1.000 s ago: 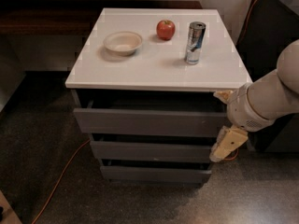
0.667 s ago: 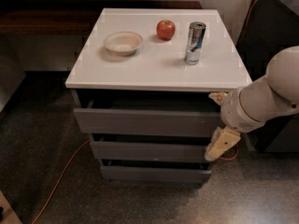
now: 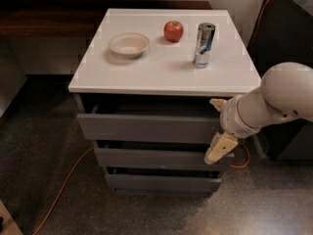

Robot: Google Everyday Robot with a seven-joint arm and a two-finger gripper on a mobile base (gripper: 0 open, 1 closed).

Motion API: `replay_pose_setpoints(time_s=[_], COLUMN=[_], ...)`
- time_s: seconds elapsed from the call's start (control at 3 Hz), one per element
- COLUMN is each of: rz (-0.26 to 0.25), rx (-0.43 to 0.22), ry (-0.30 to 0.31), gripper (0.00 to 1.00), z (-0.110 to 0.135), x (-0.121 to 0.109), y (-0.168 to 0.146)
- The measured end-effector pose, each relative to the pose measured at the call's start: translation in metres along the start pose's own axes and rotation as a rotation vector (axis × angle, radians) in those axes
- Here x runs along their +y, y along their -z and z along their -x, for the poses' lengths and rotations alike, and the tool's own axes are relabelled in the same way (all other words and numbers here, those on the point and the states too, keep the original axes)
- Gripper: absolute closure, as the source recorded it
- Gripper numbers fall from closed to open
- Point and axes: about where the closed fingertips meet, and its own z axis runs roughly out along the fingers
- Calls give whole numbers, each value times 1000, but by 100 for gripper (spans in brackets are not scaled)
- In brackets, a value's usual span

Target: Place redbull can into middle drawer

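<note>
Camera view, left to right; orange cable [image 3: 63, 190] trailing over the floor on the left, no bother unless rolling the base that way; up on the white tabletop [image 3: 98, 77], a cream bowl [image 3: 128, 44], then a red apple [image 3: 173, 31], then the redbull can [image 3: 204, 45] toward the right side, well apart from the bowl, near the apple without touching; standing upright, long axis vertical, metal top pointing straight up; below the top, three grey fronts stacked, middle drawer [image 3: 151, 158] looking barely out if at all, so probably needs pulling before anything else; gripper [image 3: 212, 131] down at the right end of the drawer stack, spread wide and holding nothing, cream fingers [image 3: 221, 148] one above the other, upper one by the tabletop's edge, lower one touching or just beside the right end of the middle front, hard to say which; big pale arm [image 3: 283, 94] bulging in from the right. Stuff likely to go wrong, just guessing: slipping off that handleless front, no lip to hook; dragging the top drawer along instead, being so close; later, clipping the can on the way up and toppling it, tall and slim as it is, then rolling off the right edge; also dropping it upright into a shallow drawer and fouling the drawer above, so better laid on its side.
</note>
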Motion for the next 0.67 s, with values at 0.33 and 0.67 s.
replay_pose_setpoints(time_s=[0.33,0.67], rz=[49,94], rx=[-22,-30], ry=[24,35], gripper=[0,0], z=[6,10], x=[16,32], y=[-25,-38])
